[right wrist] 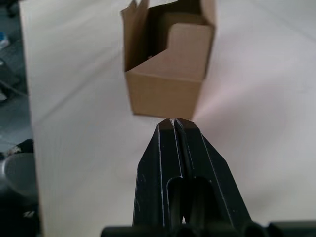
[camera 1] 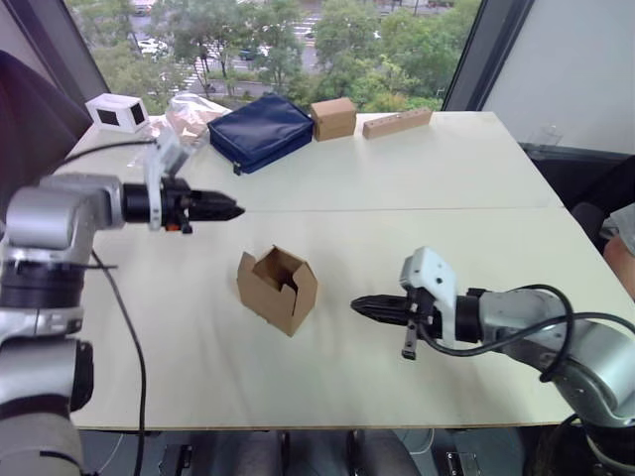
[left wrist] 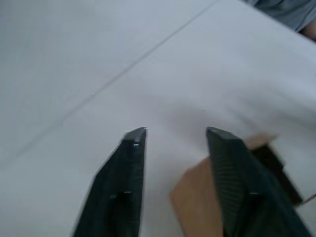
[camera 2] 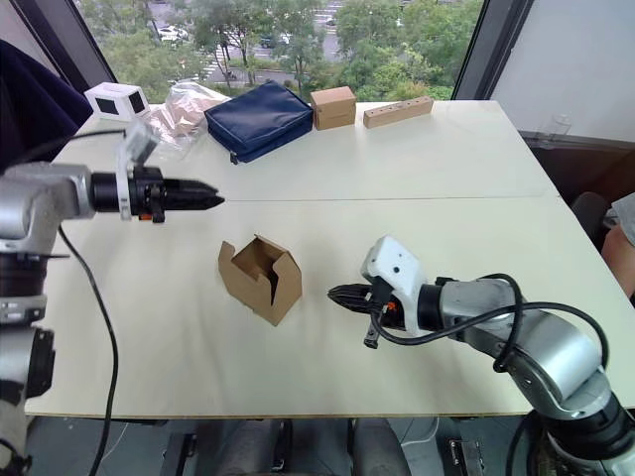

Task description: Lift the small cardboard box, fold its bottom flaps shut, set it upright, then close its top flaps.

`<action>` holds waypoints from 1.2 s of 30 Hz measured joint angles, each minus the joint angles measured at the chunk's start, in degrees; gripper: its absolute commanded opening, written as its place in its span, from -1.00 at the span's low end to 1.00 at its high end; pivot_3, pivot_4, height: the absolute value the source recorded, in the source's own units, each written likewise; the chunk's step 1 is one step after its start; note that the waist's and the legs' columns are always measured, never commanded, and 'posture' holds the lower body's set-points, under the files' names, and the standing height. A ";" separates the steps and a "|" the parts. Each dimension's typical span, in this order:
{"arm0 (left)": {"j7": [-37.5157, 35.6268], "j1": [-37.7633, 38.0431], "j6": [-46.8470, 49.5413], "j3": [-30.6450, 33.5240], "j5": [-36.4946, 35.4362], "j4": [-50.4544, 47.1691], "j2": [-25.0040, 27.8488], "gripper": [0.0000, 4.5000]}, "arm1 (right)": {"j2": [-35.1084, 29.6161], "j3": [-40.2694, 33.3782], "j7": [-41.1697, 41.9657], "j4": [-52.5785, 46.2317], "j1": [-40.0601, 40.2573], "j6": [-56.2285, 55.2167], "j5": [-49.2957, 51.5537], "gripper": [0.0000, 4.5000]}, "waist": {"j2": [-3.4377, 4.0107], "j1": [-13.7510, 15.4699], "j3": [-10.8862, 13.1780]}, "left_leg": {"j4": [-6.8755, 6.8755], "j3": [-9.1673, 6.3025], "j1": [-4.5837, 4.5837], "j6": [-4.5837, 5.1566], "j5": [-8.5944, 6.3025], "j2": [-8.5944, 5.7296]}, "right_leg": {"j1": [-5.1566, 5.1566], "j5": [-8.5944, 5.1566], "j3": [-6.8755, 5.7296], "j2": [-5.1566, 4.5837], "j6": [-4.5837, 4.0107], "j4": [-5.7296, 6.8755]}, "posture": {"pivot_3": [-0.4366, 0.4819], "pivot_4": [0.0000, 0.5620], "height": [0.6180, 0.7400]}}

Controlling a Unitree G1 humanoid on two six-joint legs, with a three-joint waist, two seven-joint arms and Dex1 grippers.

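Centrally on the pale surface point(camera 1: 417, 178), the head views show the small cardboard box point(camera 1: 278, 289) resting with its upper flaps standing open. The left hand point(camera 1: 230, 209) hovers at about ten o'clock from the box, well apart from it; the right hand point(camera 1: 359, 306) sits at three o'clock, near the box but not touching. Far off at twelve o'clock lie a navy pouch point(camera 1: 262, 131), a smaller brown box point(camera 1: 333, 118) and a thin cardboard bar point(camera 1: 397, 122).

Left wrist view: the left hand's fingers point(left wrist: 126, 187) stand moderately apart, holding nothing, with the box beyond them.

Right wrist view: the right hand's fingers point(right wrist: 163, 163) are pressed together, empty, tips just short of the box point(right wrist: 170, 64).
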 measured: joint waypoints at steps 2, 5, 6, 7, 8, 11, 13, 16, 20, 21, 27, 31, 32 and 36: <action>0.83 5.01 -4.16 -0.16 1.45 0.39 0.11 -0.98 | 0.96 4.87 -0.66 0.57 -1.14 -0.07 -2.60 -1.00 | 0.01 -0.03 -0.01 | -0.01 0.01 0.00 0.00 0.00 0.00 | -0.02 0.00 0.00 -0.01 0.00 0.01 | -0.05 -0.47 1.00; 2.48 9.45 -8.91 -0.28 3.50 1.55 -0.16 -0.98 | 1.97 9.47 -1.01 2.44 -2.00 -0.13 -5.91 -1.00 | 0.00 0.15 -0.01 | 0.00 0.00 -0.02 0.00 0.00 -0.02 | -0.01 0.00 -0.02 0.00 0.00 0.01 | -0.05 -0.47 1.00; 2.79 10.65 -10.37 -0.26 3.99 1.50 -0.39 -0.98 | 2.24 10.73 -1.04 3.10 -2.25 -0.29 -6.85 -1.00 | -0.01 0.25 -0.02 | 0.00 -0.02 -0.05 0.00 0.00 -0.04 | -0.02 0.00 -0.04 -0.01 0.00 -0.01 | -0.05 -0.47 1.00; 3.41 12.13 -12.67 -0.20 4.51 1.31 -1.03 -0.98 | 2.85 12.07 -1.09 3.87 -2.47 -0.62 -8.17 -1.00 | -0.03 0.29 -0.03 | 0.00 -0.02 -0.03 0.00 0.00 -0.08 | 0.01 0.00 -0.03 -0.05 0.00 0.00 | -0.05 -0.47 1.00; 3.83 12.94 -13.88 -0.21 4.58 1.23 -1.59 -0.98 | 3.24 12.86 -1.15 4.33 -2.56 -0.75 -8.77 -1.00 | -0.03 0.31 -0.03 | 0.00 -0.02 -0.03 0.00 0.00 -0.08 | 0.00 0.00 -0.03 -0.06 0.00 -0.01 | -0.05 -0.47 1.00; 4.33 14.58 -13.86 -0.35 4.38 0.14 -2.93 -0.98 | 5.09 15.30 -1.64 5.71 -2.89 -1.14 -11.07 -1.00 | -0.09 0.15 -0.06 | 0.00 -0.02 -0.04 0.00 0.00 -0.08 | -0.01 0.00 -0.04 -0.03 0.00 0.00 | -0.05 -0.47 1.00; 2.72 15.67 -12.49 -0.74 3.28 -1.91 -2.95 -0.98 | 6.19 17.57 -1.97 7.14 -3.47 -1.54 -13.54 -1.00 | -0.09 0.02 -0.07 | -0.01 -0.02 -0.01 0.01 0.00 -0.08 | -0.02 0.00 -0.03 -0.02 0.00 0.03 | -0.05 -0.47 1.00; 1.88 16.65 -11.74 -1.75 2.50 -3.78 -3.01 -0.98 | 7.20 18.66 -2.49 8.66 -3.66 -1.74 -15.66 -1.00 | -0.09 -0.09 -0.07 | -0.01 -0.02 -0.01 0.01 0.00 -0.08 | -0.02 0.00 -0.03 -0.01 0.00 0.06 | -0.05 -0.47 1.00; 0.37 18.59 -8.76 -2.09 0.22 -7.08 -3.03 -0.98 | 8.60 19.04 -2.66 10.28 -4.58 -2.28 -17.66 -1.00 | -0.09 -0.16 -0.07 | -0.01 -0.01 0.00 0.01 0.00 -0.06 | -0.03 0.00 -0.01 -0.01 0.00 0.07 | -0.05 -0.47 1.00; -0.22 19.19 -7.90 -2.16 -0.73 -8.60 -3.00 -0.98 | 9.07 19.02 -2.65 10.43 -5.10 -2.62 -18.20 -1.00 | -0.09 -0.15 -0.07 | -0.01 -0.01 0.00 0.01 0.00 -0.06 | -0.02 0.00 -0.02 0.00 0.00 0.08 | -0.05 -0.47 1.00; -1.90 21.79 -6.74 -2.92 -1.85 -13.28 -0.85 -0.98 | 9.33 18.76 -2.30 10.67 -5.60 -2.94 -19.35 -1.00 | -0.08 -0.10 -0.07 | -0.01 -0.01 0.01 0.01 0.00 -0.07 | -0.02 0.00 -0.02 -0.02 0.00 0.07 | -0.05 -0.47 1.00; -1.16 22.96 -4.52 -3.14 -2.00 -15.51 -0.92 -0.98 | 9.18 17.51 -2.22 10.68 -5.47 -2.91 -20.19 -1.00 | -0.08 0.01 -0.07 | -0.01 -0.01 0.01 0.01 -0.01 -0.07 | -0.01 0.00 -0.02 -0.01 0.00 0.07 | -0.05 -0.47 1.00; -0.90 22.96 -4.04 -3.15 -2.04 -15.84 -1.08 -0.98 | 9.18 17.39 -2.25 10.70 -5.47 -2.91 -20.54 -1.00 | -0.08 0.01 -0.07 | -0.01 -0.01 0.01 0.01 -0.01 -0.08 | -0.01 0.00 -0.02 -0.02 0.00 0.07 | -0.05 -0.47 1.00; 0.58 24.15 -2.35 -3.43 -2.65 -17.96 -2.03 -0.98 | 9.19 17.02 -2.57 12.04 -5.48 -2.92 -21.88 -1.00 | -0.08 -0.03 -0.07 | -0.01 -0.01 0.01 0.01 -0.01 -0.08 | -0.01 0.00 -0.01 -0.02 0.00 0.07 | -0.05 -0.47 1.00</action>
